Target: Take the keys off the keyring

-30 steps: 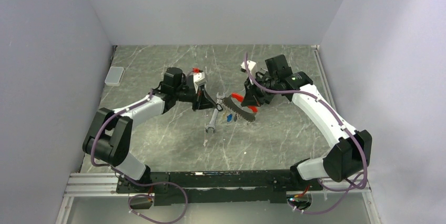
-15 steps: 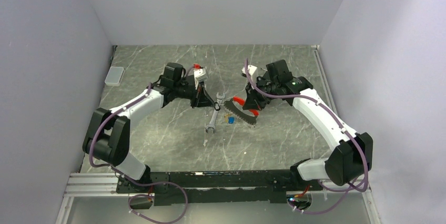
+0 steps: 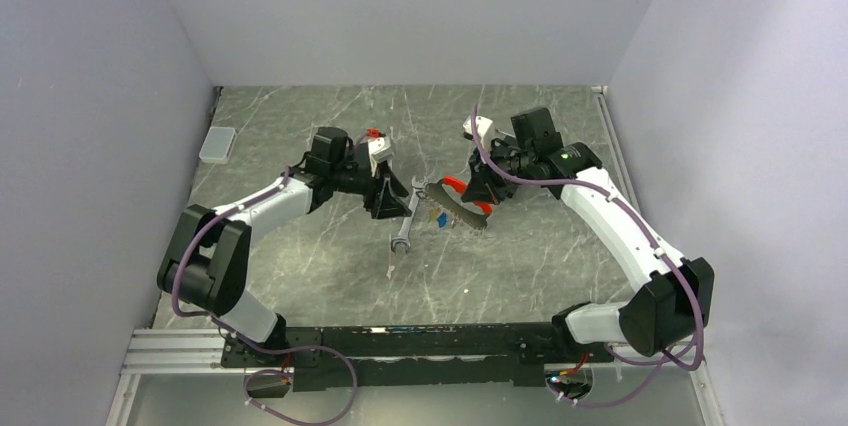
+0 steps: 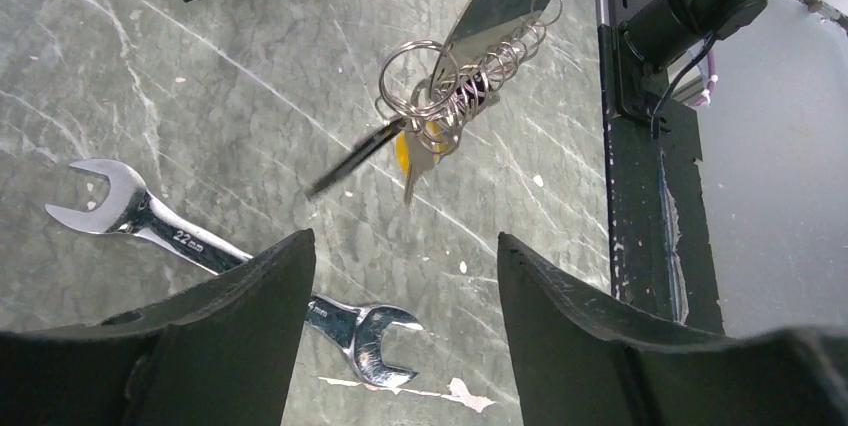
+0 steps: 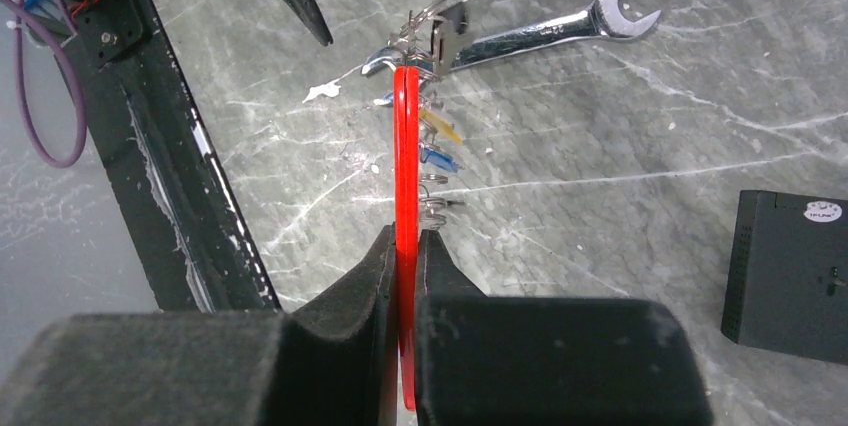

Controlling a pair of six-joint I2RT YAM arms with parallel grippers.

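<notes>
Barely begun, I judge: right gripper (image 5: 405,238) pinches the red part of the keyring (image 5: 405,146), held up just beside the wrench (image 5: 540,31), all keys (image 4: 420,151) I see hang on its rings, left gripper (image 4: 405,246) gapes wide by the wrench, holding nothing

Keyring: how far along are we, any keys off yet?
Done: the right gripper has the keyring clamped. In hand: the left gripper is open, facing the keys, touching none. Left: every key; those visible hang from the keyring, and no loose one shows.
</notes>
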